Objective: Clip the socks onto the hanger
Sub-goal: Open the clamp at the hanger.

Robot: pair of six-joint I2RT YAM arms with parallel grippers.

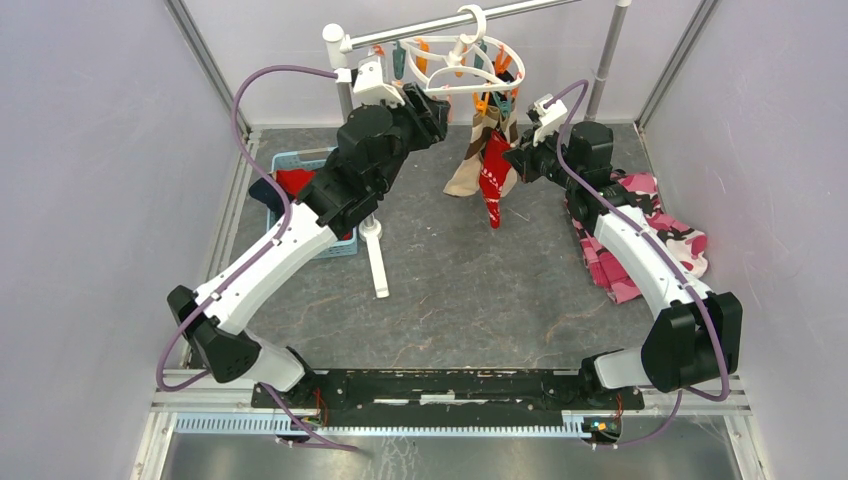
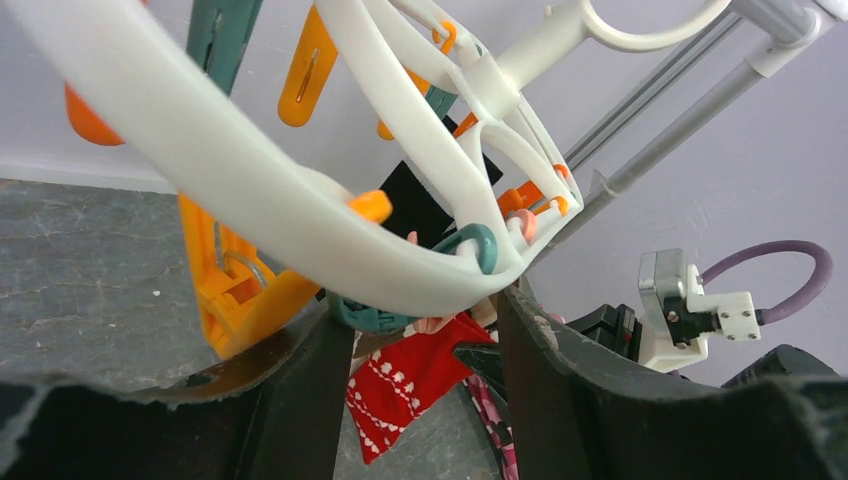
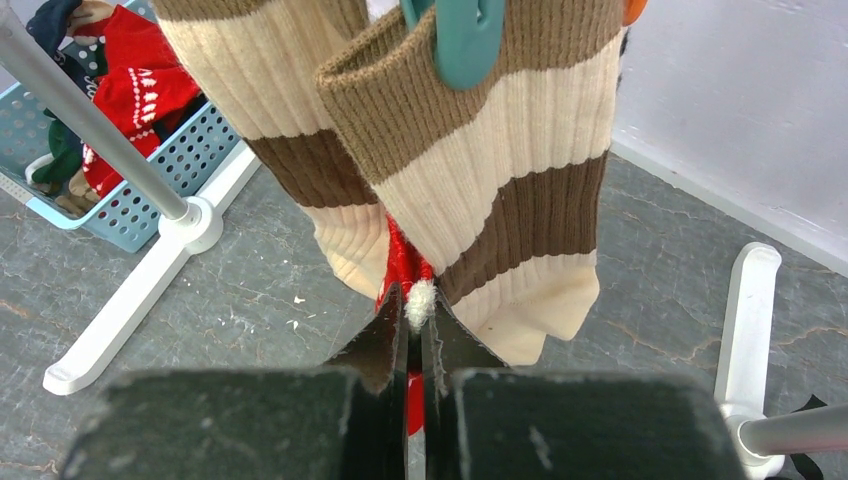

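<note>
- Silver rack [image 1: 375, 255] stands at the back of the table, with the hanger hooked over its top bar.
- Left gripper [image 2: 420, 315] is up right under the ring, fingers [image 2: 540, 380] spread apart and not pinching anything.
- Pink camo cloth [image 1: 670, 240] lies bunched beside the right arm.
- Blue basket [image 3: 150, 190] sits by the rack's foot, with a red sock and some dark ones inside.
- White hanger [image 2: 250, 180] hangs tilted, orange and teal pegs dangling from it.
- Two tan-and-brown striped socks [image 3: 500, 170] hang from the hanger, one under a teal peg [image 3: 455, 40].
- Red patterned sock [image 1: 495, 180] hangs behind them, with the right gripper [image 3: 415, 310] clamped tight on its upper part.
</note>
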